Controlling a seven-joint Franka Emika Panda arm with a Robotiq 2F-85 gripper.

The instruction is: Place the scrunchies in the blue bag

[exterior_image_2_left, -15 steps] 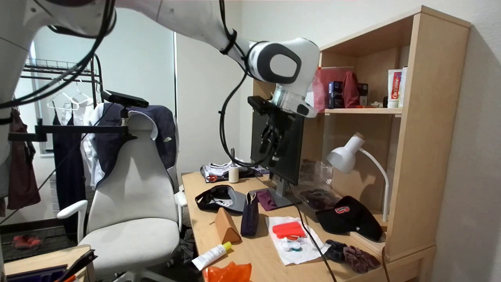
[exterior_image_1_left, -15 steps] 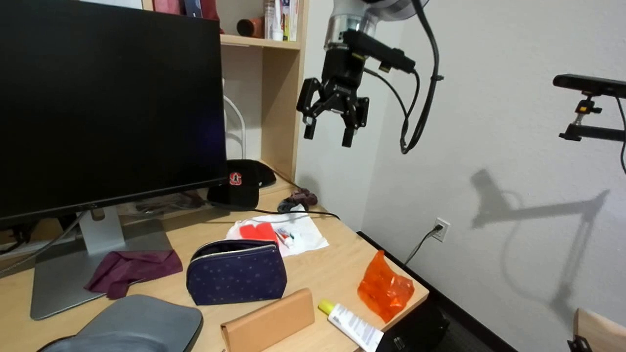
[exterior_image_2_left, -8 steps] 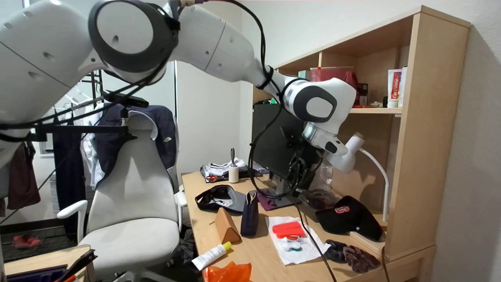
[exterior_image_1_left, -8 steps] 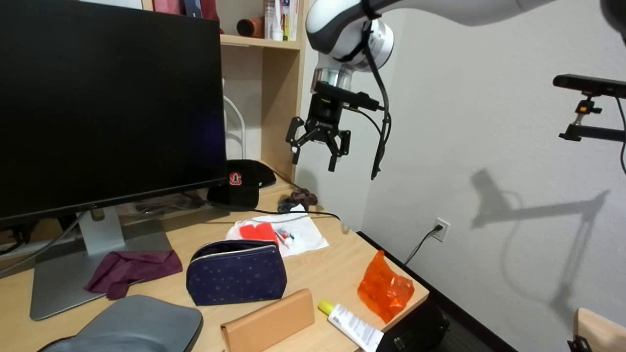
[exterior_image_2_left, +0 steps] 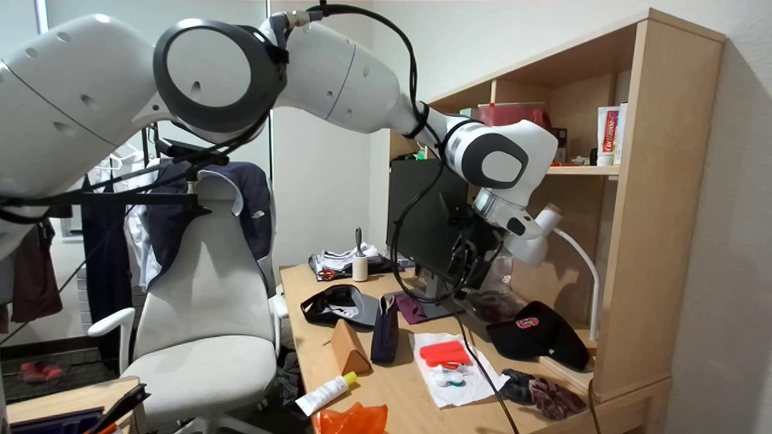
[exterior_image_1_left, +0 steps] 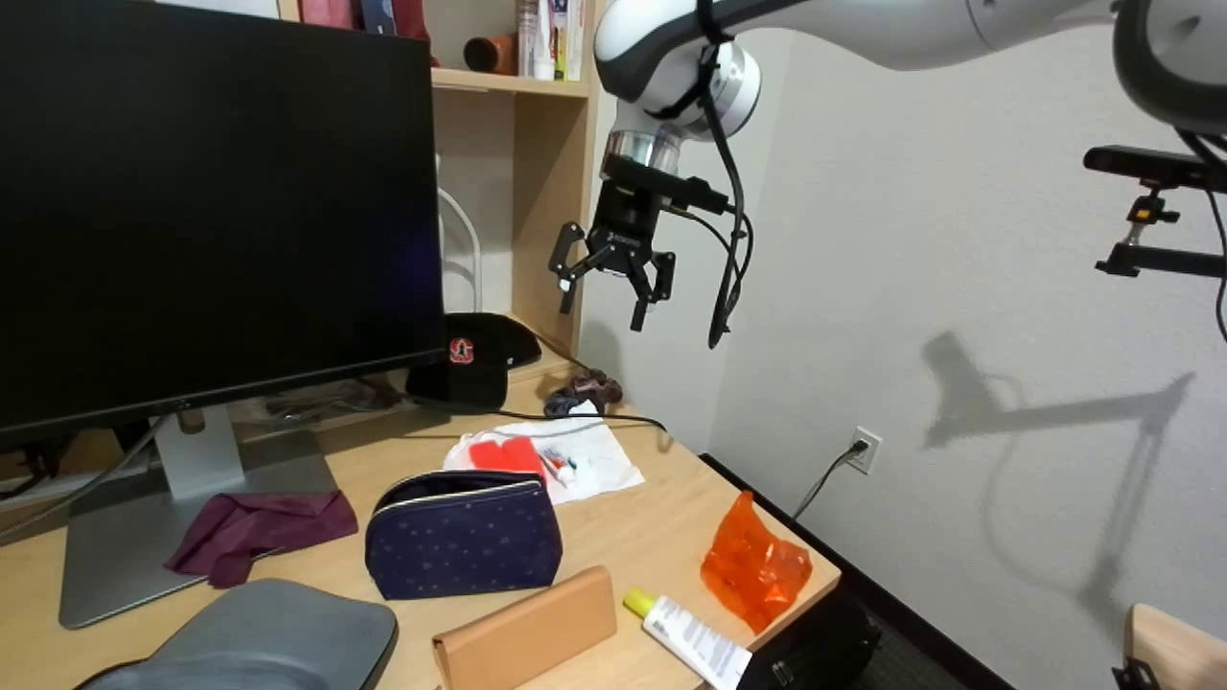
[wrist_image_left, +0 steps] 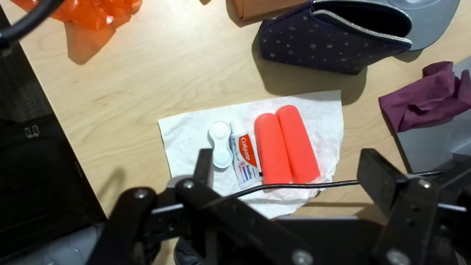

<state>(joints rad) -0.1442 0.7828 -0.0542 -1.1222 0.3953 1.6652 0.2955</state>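
Gripper (exterior_image_1_left: 602, 312) hanging in mid-air above the desk (exterior_image_1_left: 661, 537), fingertips downward, slight tilt. Fingers (wrist_image_left: 379, 180) spread wide apart; nothing held between them.

Charcoal scrunchie (exterior_image_2_left: 518, 386) and purple-brown velvety scrunchie (exterior_image_2_left: 555, 399) on the desk near its far corner, touching each other, well below the gripper. Both outside the navy star-printed zip pouch (wrist_image_left: 312, 46). Black cap (exterior_image_2_left: 543, 342) with red emblem just beside them; corner of a white paper towel (wrist_image_left: 184, 132) right by the charcoal one.

Pouch upright, unzipped, mouth gaping; inside too dark to read. Stands between the paper towel and a tan triangular case (exterior_image_1_left: 532, 628).

On the towel, side by side: two red rounded bars (wrist_image_left: 274, 151), a Colgate Sensitive tube (wrist_image_left: 243, 158), a white contact-lens case (wrist_image_left: 221, 143). Black cable (wrist_image_left: 301, 186) passes over the towel; cannot tell whether it touches.

By the desk's edge: crumpled orange plastic (exterior_image_1_left: 757, 565), white tube with yellow-green cap (exterior_image_1_left: 698, 640) near it. Maroon cloth (exterior_image_1_left: 259, 532) lying partly on the foot of the monitor (exterior_image_1_left: 220, 192)
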